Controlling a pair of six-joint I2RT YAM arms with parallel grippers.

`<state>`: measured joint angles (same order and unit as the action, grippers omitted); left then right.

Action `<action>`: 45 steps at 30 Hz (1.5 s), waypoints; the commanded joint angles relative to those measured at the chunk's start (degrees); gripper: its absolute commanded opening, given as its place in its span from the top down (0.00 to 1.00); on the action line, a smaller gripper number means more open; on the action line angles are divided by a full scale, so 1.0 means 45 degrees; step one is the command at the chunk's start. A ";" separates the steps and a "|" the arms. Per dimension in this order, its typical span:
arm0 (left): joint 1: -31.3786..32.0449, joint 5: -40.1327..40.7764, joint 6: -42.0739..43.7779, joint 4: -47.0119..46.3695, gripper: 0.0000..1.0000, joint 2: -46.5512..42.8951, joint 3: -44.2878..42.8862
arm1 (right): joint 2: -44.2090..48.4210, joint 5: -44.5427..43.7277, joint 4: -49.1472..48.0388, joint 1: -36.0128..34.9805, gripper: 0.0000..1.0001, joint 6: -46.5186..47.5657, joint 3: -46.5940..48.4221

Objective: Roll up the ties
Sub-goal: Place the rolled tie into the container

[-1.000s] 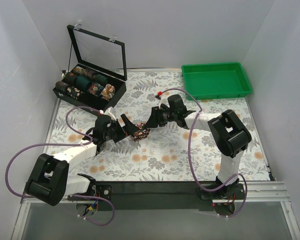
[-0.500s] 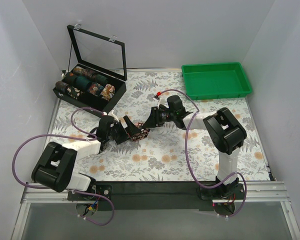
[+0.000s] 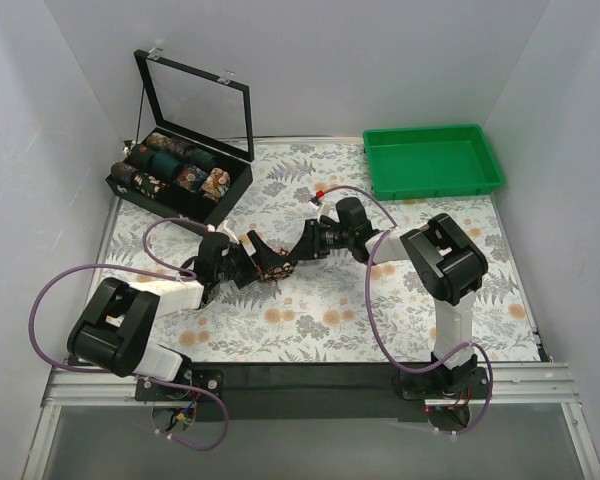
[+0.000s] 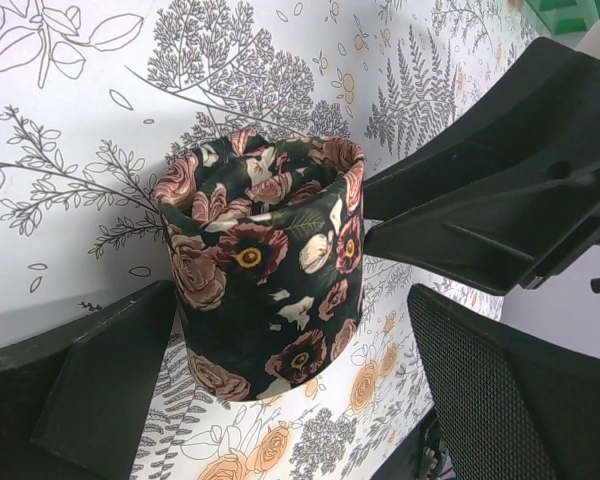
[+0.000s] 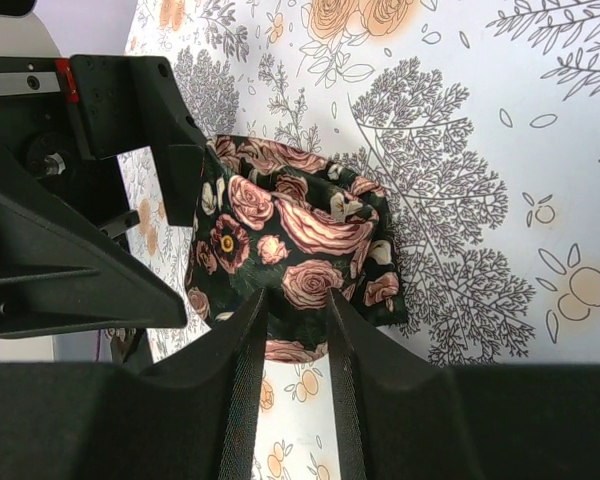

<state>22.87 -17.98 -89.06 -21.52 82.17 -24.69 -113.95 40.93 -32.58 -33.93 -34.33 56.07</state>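
Observation:
A tie [image 3: 278, 263] is wound into a fist-sized roll, dark with pink roses, and stands on the floral table cover mid-table. In the left wrist view the roll [image 4: 265, 290] sits between the wide-open fingers of my left gripper [image 4: 295, 335], close against the left finger [image 4: 90, 390]. My left gripper [image 3: 254, 262] reaches in from the roll's left. My right gripper [image 3: 293, 254] comes from the right. Its narrow fingers [image 5: 248, 380] close in on the near edge of the roll [image 5: 290, 240], but my right gripper [image 5: 295, 305] is not yet shut on it.
An open black box [image 3: 160, 200] with a raised glass lid [image 3: 195, 105] stands at the back left and holds several rolled ties [image 3: 170, 165]. A green tray [image 3: 432, 160] sits at the back right. Purple cables loop beside both arms.
The right gripper's fingers have closed in on the roll's edge. The left gripper has hardly moved, keeping its open fingers around the roll.

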 commanded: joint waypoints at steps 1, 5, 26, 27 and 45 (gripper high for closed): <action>0.0073 0.0128 -0.0093 0.0036 0.07 -0.0057 0.0252 | -0.0185 0.0202 -0.0748 0.0138 0.69 0.0030 -0.0156; 0.0112 0.0108 -0.0015 0.0016 0.07 0.0059 0.0291 | -0.0302 0.0241 -0.0905 0.0177 0.69 -0.0008 -0.0156; 0.0678 -0.0145 0.0338 0.0094 0.06 0.1212 -0.0353 | -0.0810 0.0437 -0.1178 0.0177 0.71 -0.0204 0.0020; 0.0698 -0.0165 0.0298 0.0094 0.08 0.1193 -0.0373 | -0.0830 0.0436 -0.1178 0.0177 0.71 -0.0204 0.0020; 0.0718 -0.0263 -0.0015 0.0504 0.27 0.1193 -0.0588 | -0.0810 0.0261 -0.1432 0.0177 0.71 -0.0419 -0.0097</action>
<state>25.04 -18.26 -89.03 -23.90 86.59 -26.76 -116.66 42.54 -37.52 -32.75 -36.07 55.59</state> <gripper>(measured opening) 0.747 0.295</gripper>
